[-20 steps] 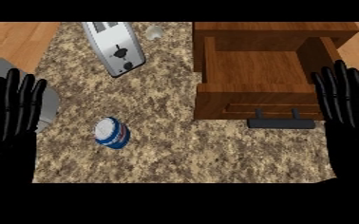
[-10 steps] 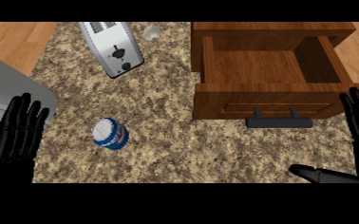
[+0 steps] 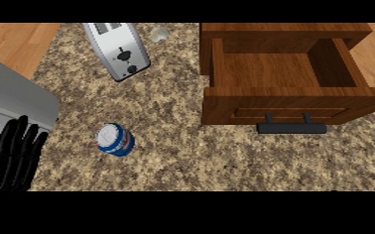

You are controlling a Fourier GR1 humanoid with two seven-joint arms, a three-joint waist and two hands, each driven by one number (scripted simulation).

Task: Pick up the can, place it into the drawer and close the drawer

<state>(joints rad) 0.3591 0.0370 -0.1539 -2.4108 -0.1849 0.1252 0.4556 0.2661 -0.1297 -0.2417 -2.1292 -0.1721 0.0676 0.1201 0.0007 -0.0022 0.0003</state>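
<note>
A blue and white can (image 3: 115, 140) stands on the speckled counter (image 3: 183, 158) at lower left. To its upper right sits a wooden drawer (image 3: 282, 72), pulled open and holding nothing, with a black handle (image 3: 290, 128) on its front. My left hand (image 3: 21, 153) shows at the lower left edge, fingers straight and pointing up, a short way left of the can and not touching it. My right hand does not show.
A silver toaster (image 3: 117, 49) lies at the top left of the counter, with a small pale object (image 3: 159, 33) beside it. A grey appliance (image 3: 22, 99) sits at the left edge above my left hand. Wooden floor shows at the top left corner.
The view has barely changed, and the drawer and can sit about where they did. My right hand has left the picture. My left hand has sunk lower at the left edge.
</note>
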